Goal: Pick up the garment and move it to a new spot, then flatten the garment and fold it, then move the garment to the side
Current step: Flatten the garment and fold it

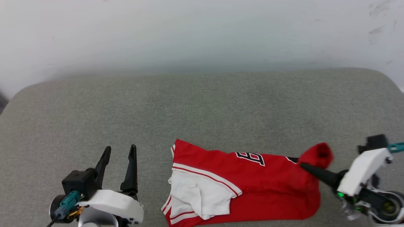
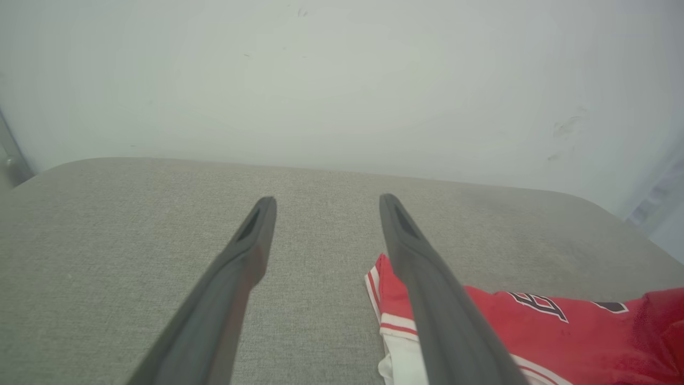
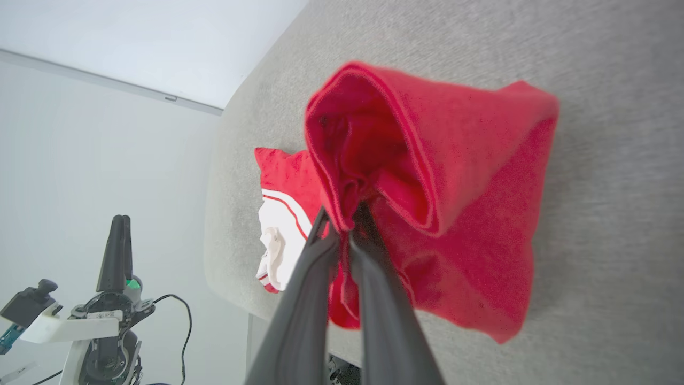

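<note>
The garment (image 1: 252, 186), a red jersey with a white sleeve and black numerals, lies folded in a long strip at the near edge of the grey table (image 1: 202, 107). My right gripper (image 1: 304, 166) is shut on the garment's right end and lifts a red fold of it off the surface. In the right wrist view the two dark fingers pinch bunched red fabric (image 3: 422, 160) at their tips (image 3: 342, 222). My left gripper (image 1: 121, 150) stands open to the left of the garment, above bare table. From the left wrist the open fingers (image 2: 326, 200) frame empty cloth, with the garment (image 2: 534, 326) at the lower right.
A pale wall (image 1: 202, 34) rises behind the table's far edge. The table's rounded corners show at far left and far right. Its near edge runs just below the garment. Bare grey surface spreads across the whole far half.
</note>
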